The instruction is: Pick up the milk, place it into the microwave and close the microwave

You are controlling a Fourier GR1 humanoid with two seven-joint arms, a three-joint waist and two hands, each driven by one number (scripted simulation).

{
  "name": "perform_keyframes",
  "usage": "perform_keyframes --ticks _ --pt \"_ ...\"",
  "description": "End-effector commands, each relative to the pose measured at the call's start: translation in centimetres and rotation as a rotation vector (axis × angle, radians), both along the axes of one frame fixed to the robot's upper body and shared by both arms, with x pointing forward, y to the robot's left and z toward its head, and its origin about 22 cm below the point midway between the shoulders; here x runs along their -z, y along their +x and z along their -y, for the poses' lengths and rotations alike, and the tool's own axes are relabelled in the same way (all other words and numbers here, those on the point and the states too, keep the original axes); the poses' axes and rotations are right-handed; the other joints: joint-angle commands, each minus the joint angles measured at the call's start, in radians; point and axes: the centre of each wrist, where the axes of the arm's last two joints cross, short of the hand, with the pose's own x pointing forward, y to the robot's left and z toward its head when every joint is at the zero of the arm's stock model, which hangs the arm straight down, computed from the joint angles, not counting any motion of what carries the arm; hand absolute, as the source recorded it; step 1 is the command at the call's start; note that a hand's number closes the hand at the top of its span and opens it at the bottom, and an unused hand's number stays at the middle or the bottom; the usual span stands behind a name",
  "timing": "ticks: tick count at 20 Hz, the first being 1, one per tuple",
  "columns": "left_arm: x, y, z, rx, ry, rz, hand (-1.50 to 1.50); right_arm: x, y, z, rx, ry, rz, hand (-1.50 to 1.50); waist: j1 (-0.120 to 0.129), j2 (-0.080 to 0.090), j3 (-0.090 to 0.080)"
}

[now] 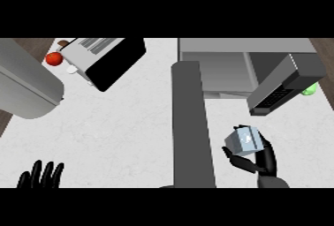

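The right hand (257, 160) curled around the milk (243, 140), so the carton's lower side was hidden behind its fingers. Its wrist was cut off at the picture's bottom, near five o'clock. The left hand (40, 176) showed only its fingers at seven o'clock; the palm was cut off. A dark grey thing (284, 84) hid part of a green thing (310, 89) at two o'clock. A red thing (53, 58) at eleven o'clock was too small to tell.

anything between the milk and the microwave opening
Nothing visible blocks it. The right hand holds the milk just below the microwave, whose door is swung open to the left, clear of the path.
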Motion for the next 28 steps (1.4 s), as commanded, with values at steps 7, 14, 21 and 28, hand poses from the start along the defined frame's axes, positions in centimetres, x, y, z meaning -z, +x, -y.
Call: perform_keyframes --ticks 7,14,21,28 --pt "0.7 -0.1 -0.2 0.006 -0.013 0.004 -1.50 -0.7 3.6 -0.7 0.079 -0.007 0.105 1.50 0.004 0.002 0.001" --pt "0.0 -0.9 -0.7 0.013 0.010 0.015 -1.50 -1.6 6.3 -1.1 0.135 0.053 0.155 1.50 0.021 0.007 0.003" --pt "0.9 -0.5 0.1 0.017 -0.015 -0.004 -1.50 -0.8 5.4 -1.0 0.137 0.058 0.181 1.50 0.008 0.003 0.002" --pt "-0.3 -1.4 -1.7 0.027 -0.033 -0.018 -1.50 -1.0 3.9 -1.0 0.114 0.043 0.191 1.50 -0.009 -0.003 0.000"
